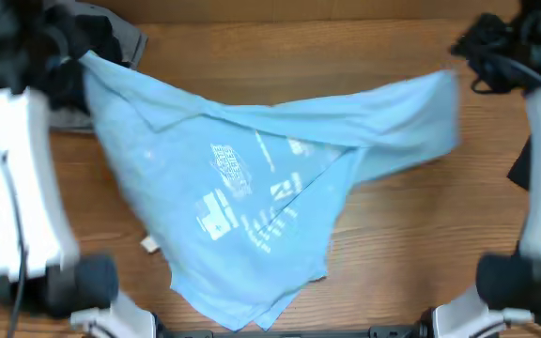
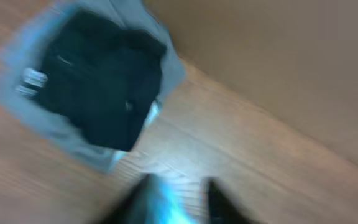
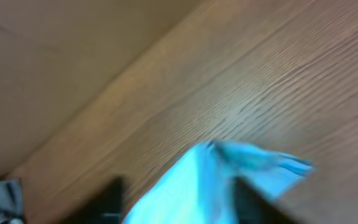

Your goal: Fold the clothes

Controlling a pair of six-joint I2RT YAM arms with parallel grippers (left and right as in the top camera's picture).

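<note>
light blue t-shirt (image 1: 252,188) sprawls across wooden table (image 1: 421,235).

Overhead top-down; wrist cams close, T-shirt (image 1: 242,188) shared.

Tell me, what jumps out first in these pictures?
A crumpled light blue cotton T-shirt with small white logos sprawls across the middle of the brown wooden table, one end stretched toward the right. Black and grey folded garments lie at the top left corner in the overhead view; a white robot arm stands at each side.
</note>
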